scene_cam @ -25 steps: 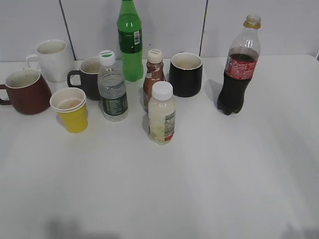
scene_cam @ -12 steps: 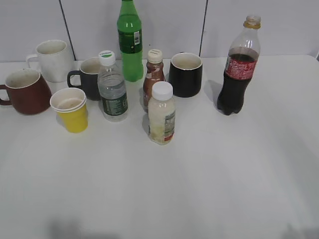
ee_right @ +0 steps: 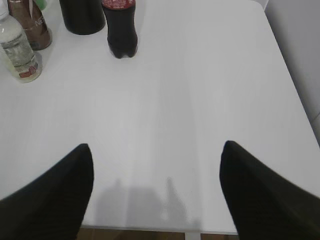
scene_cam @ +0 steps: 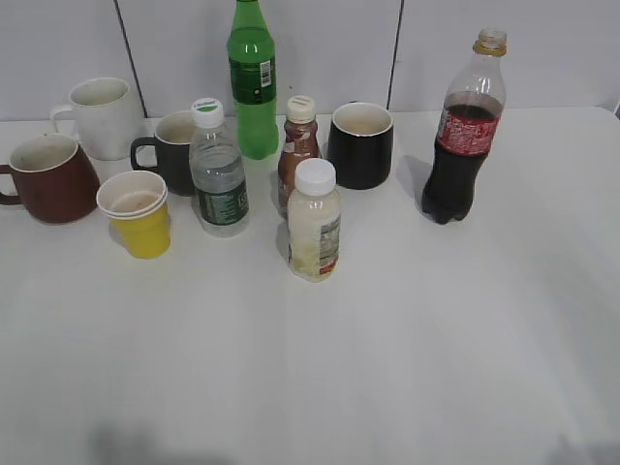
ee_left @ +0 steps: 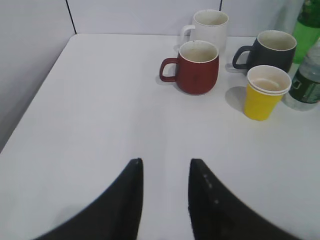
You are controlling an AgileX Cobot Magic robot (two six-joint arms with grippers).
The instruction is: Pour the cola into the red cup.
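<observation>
Your cola stands upright well to the right of the black mug, while the red cup sits far to that mug's left, so carrying the tall bottle past the crowded bottles risks knocking one over or spilling. Your right tool is spread wide and your left tool is narrowly parted; both are empty, touching nothing above the bench.

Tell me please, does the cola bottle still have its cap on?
No, the cola shows an open neck with only the gold ring.
</observation>
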